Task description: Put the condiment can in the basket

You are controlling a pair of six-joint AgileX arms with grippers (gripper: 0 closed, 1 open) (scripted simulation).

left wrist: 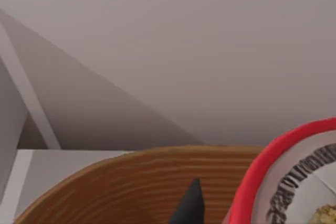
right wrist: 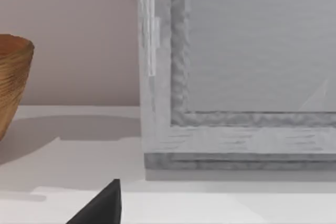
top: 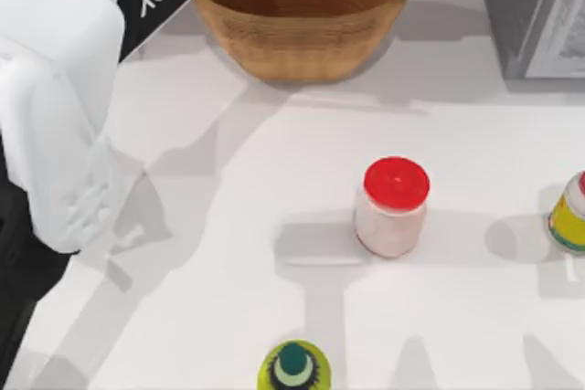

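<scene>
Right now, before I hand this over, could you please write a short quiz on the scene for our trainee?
1. True or false: the white jar has a red lid.
2. Which stands nearest the top view's bottom edge? A white jar, B green-capped bottle, C grey box.
3. Which arm reaches to the basket, with the condiment can in its wrist view?
Key: 1 true; 2 B; 3 left arm.

The white tabletop [top: 228, 226] carries the basket [top: 306, 38] at the back, a grey box [top: 535, 15] at back right, a red-lidded jar [top: 393, 207] mid-table, a green-capped bottle [top: 294, 367] in front, and a can [top: 571, 215] at right.
</scene>
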